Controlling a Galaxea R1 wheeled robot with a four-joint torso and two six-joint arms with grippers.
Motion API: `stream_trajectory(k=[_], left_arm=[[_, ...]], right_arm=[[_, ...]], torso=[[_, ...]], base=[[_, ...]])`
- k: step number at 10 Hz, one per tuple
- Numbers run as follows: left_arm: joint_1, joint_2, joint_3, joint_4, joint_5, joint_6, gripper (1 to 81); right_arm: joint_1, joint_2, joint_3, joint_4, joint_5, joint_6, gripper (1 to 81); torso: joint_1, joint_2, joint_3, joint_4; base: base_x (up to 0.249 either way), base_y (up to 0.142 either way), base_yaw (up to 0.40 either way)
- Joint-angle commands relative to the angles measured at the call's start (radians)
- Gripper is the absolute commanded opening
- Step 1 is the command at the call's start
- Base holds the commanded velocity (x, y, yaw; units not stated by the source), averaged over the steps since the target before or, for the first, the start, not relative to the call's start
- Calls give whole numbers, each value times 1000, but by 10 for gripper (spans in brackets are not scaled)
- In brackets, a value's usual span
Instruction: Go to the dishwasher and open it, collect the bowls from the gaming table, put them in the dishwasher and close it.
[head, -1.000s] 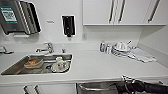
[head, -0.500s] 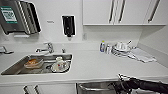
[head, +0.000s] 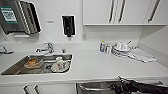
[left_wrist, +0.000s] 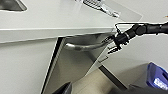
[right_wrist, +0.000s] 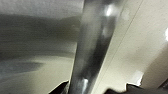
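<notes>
The dishwasher (head: 95, 87) sits under the white counter, and its brushed steel door (left_wrist: 72, 70) leans out a little at the top. My right gripper (head: 115, 87) reaches in from the right and is open around the right end of the bar handle (left_wrist: 83, 46). In the right wrist view the handle (right_wrist: 87, 50) runs close up through that gripper (right_wrist: 86, 90). Dark parts of my left gripper (left_wrist: 100, 90) show low in front of the door, apart from it. The bowls and the gaming table are out of view.
A steel sink (head: 15, 68) with dishes is set in the counter (head: 100, 67) at left. Bottles, stacked dishes (head: 121, 48) and a cloth stand at the back right. White wall cabinets (head: 112, 12) hang above. A blue object (left_wrist: 157, 77) lies on the floor beside the dishwasher.
</notes>
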Motion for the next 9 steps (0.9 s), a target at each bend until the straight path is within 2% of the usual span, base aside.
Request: stream_trajectory(k=[1, 6, 9], left_arm=[[-82, -32, 13, 11, 11, 4, 811], [-82, -9, 1, 2, 15, 1, 811], [-82, -3, 0, 2, 17, -1, 811]], right_arm=[[115, -8, 18, -18, -61, 2, 811], [63, -53, 56, -74, -62, 2, 811], [38, -30, 30, -105, -96, 2, 811]], torso=[[0, 0, 0, 0], [0, 0, 0, 0], [1, 0, 0, 0]], base=[[0, 0, 0], [0, 0, 0], [0, 0, 0]])
